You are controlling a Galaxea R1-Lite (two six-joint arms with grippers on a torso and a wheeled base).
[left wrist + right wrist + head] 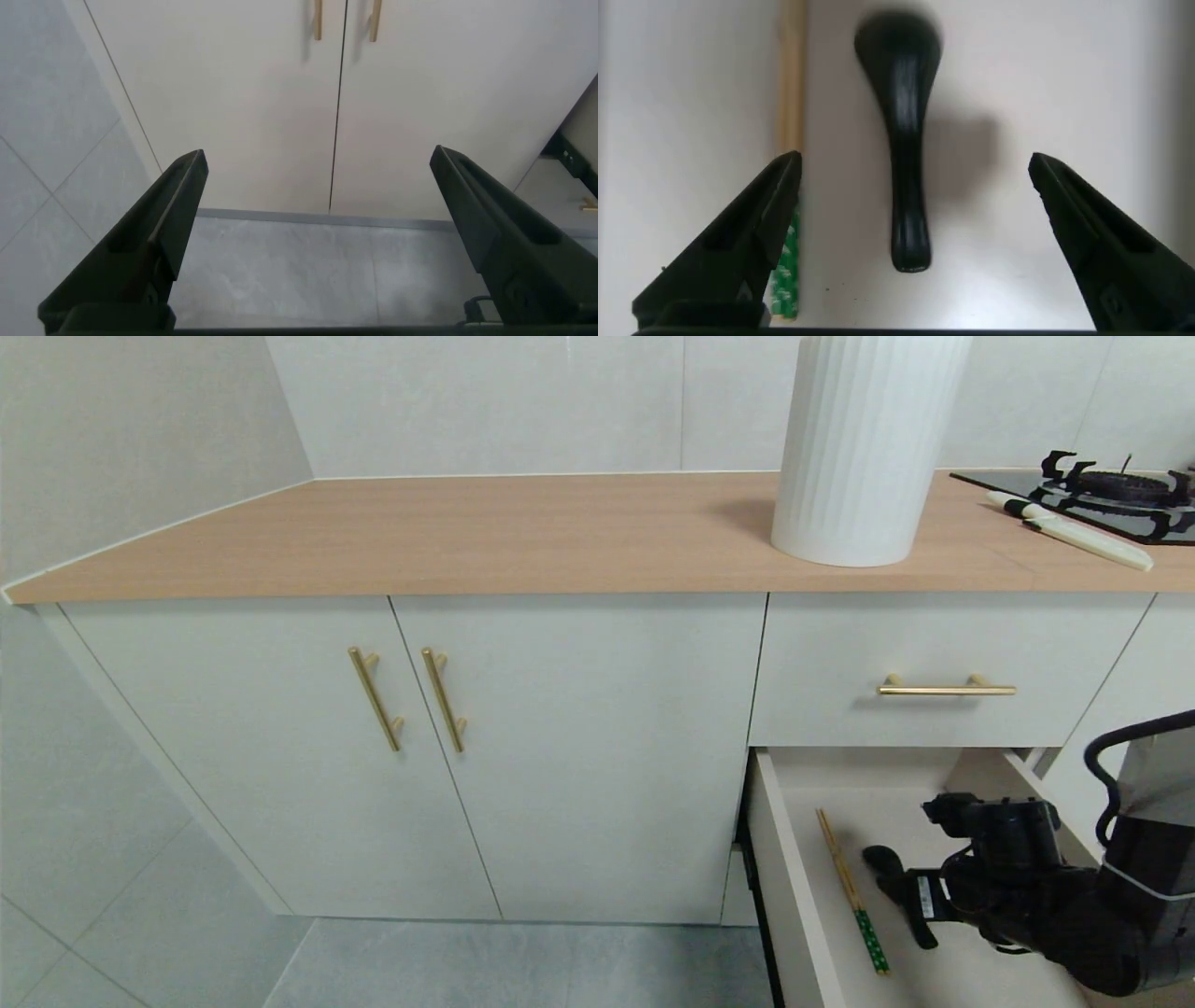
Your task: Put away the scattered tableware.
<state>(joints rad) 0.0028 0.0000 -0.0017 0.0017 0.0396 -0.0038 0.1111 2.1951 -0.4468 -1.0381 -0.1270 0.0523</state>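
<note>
Right hand (912, 163) hovers spread above the black spoon (909, 140) lying beside chopsticks (850, 887) in the open drawer (789, 877); left hand (318, 168) spread over the floor (308, 271)

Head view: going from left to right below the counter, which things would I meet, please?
left door handle → right door handle → chopsticks → spoon
</note>
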